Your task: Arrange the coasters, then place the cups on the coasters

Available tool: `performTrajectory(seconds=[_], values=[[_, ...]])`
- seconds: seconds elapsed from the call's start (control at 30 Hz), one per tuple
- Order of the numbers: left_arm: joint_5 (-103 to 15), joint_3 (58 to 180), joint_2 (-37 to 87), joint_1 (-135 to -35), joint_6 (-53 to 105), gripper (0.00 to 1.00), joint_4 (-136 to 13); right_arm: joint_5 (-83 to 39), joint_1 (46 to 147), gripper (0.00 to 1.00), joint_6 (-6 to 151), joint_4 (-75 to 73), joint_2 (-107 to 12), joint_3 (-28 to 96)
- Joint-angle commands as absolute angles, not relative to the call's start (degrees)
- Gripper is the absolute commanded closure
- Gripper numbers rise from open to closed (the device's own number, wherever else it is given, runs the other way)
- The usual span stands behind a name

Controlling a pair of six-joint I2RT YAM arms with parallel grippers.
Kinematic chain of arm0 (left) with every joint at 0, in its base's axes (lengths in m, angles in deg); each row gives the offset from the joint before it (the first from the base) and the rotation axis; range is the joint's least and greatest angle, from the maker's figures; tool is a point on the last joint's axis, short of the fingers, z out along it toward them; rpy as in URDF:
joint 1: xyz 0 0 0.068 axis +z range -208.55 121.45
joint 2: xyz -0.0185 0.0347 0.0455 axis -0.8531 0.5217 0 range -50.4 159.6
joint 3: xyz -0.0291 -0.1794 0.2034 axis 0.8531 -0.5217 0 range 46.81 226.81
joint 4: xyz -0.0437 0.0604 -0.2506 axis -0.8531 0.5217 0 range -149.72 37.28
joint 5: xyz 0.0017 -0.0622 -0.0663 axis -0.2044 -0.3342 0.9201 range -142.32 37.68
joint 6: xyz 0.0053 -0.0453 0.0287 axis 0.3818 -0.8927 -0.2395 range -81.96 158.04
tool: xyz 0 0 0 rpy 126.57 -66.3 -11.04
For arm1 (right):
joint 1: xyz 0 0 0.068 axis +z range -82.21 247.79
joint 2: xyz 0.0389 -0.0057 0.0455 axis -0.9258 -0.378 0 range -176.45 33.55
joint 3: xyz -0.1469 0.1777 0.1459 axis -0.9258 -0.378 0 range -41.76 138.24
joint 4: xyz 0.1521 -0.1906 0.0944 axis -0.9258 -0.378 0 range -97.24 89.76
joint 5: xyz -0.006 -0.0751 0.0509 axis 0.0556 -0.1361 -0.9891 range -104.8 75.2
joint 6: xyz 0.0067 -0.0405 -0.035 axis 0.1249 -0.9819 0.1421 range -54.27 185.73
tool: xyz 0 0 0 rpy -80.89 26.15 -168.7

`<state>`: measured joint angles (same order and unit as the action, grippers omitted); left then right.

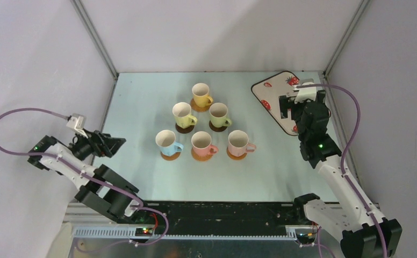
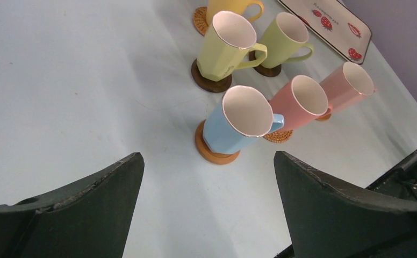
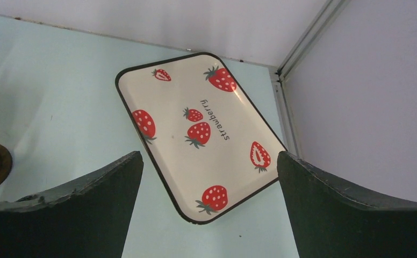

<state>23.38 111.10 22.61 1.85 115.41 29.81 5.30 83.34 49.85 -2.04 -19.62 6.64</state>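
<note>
Six cups stand in a triangle mid-table, each on a coaster: a yellow cup (image 1: 201, 95) at the back, two pale green cups (image 1: 184, 114) (image 1: 218, 114) behind a front row of a blue cup (image 1: 167, 142) and two pink cups (image 1: 202, 143) (image 1: 238, 142). In the left wrist view the blue cup (image 2: 238, 121) sits on an orange coaster (image 2: 211, 153), and a green cup (image 2: 225, 48) on a dark brown coaster (image 2: 206, 81). My left gripper (image 1: 115, 144) (image 2: 207, 156) is open and empty, left of the blue cup. My right gripper (image 1: 288, 105) (image 3: 209, 155) is open and empty above the tray's near corner.
A cream strawberry-print tray (image 1: 273, 88) (image 3: 195, 134) lies empty at the back right, beside the enclosure's corner post (image 3: 303, 43). White walls close in the table on the left, back and right.
</note>
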Motion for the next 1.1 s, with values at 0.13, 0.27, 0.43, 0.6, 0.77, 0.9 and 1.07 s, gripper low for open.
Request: performTrajectory(seconds=[0.13, 0.27, 0.43, 0.6, 0.77, 0.9, 1.07], values=[[11.27, 109.60, 13.00, -0.73, 67.31, 0.02, -13.26, 9.09, 85.75, 0.00, 50.96, -1.83, -18.13, 8.07], [-10.78, 100.86, 4.96, -10.31, 54.00, 0.02, -37.85, 10.23, 87.21, 0.01, 50.34, -1.31, -18.64, 8.07], [-28.30, 101.43, 6.03, -19.60, 51.98, 0.02, -39.44, 12.59, 88.85, 0.00, 48.90, -0.95, -18.46, 8.07], [-33.82, 93.16, 0.15, -22.40, 52.09, 0.02, -46.87, 14.25, 88.24, 0.01, 49.48, 0.52, -17.17, 6.95], [-31.05, 87.13, -6.15, -22.36, 51.49, 0.02, -50.28, 18.10, 89.02, 0.01, 46.29, 7.86, -17.21, 3.53], [-28.89, 85.42, -7.89, -22.41, 51.23, 0.02, -50.80, 20.62, 89.87, 0.01, 45.18, 10.49, -18.15, 2.18], [-27.19, 83.95, -9.15, -22.40, 50.23, 0.01, -51.90, 21.18, 90.38, 0.01, 44.92, 11.81, -18.58, 1.33]])
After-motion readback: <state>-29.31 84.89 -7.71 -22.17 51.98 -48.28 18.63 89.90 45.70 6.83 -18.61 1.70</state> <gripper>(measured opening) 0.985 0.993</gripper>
